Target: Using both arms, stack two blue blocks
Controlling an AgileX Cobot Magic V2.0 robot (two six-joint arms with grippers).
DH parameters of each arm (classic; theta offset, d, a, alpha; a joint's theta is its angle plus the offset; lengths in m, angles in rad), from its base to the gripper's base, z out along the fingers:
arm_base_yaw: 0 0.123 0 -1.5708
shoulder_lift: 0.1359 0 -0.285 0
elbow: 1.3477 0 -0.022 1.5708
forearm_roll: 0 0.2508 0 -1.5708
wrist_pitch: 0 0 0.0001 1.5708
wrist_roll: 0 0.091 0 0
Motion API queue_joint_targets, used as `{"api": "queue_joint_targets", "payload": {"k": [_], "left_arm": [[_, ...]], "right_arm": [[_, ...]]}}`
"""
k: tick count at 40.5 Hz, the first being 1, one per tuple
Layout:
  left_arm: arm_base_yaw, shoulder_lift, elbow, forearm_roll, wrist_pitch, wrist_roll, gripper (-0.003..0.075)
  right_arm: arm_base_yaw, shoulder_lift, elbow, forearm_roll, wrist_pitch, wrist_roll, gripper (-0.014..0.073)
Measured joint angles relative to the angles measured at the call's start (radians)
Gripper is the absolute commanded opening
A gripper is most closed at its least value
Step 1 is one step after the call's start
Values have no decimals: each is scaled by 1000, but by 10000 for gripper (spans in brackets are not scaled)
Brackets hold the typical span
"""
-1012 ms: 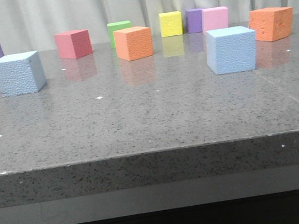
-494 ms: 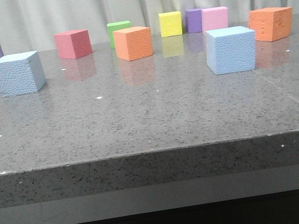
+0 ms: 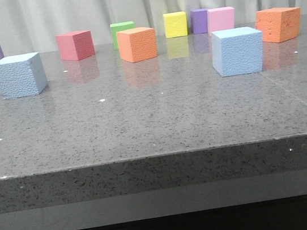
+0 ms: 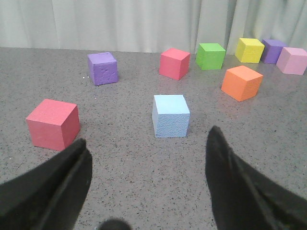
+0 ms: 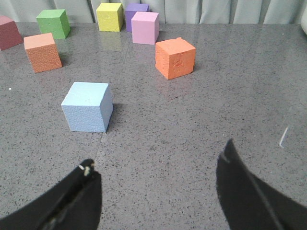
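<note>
Nothing has shifted on the front view: one blue block (image 3: 20, 75) sits left of centre, the other blue block (image 3: 237, 50) right, well apart. Left wrist: left gripper (image 4: 148, 160) spread, block mid-frame. Right wrist: right gripper (image 5: 158, 184) spread, block centre-left.

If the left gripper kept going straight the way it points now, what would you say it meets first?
Most likely the blue block: it sits almost centred ahead of the open left gripper, with bare table between them, though the depth is hard to judge.
</note>
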Motion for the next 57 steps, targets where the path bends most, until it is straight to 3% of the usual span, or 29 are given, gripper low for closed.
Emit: {"api": "queue_joint_targets", "payload": {"k": [16, 23, 44, 48, 57], "left_arm": [[0, 0, 0, 0, 0, 0, 384], [0, 0, 0, 0, 0, 0, 365], [0, 0, 0, 0, 0, 0, 365], [0, 0, 0, 0, 0, 0, 365], [0, 0, 0, 0, 0, 0, 365]], "right_arm": [[2, 81, -45, 11, 26, -13, 545], [41, 225, -155, 61, 116, -104, 651], [265, 745, -520, 125, 253, -170, 647], [290, 856, -605, 106, 277, -119, 647], [313, 1060, -778, -64, 339, 124, 647]]}}
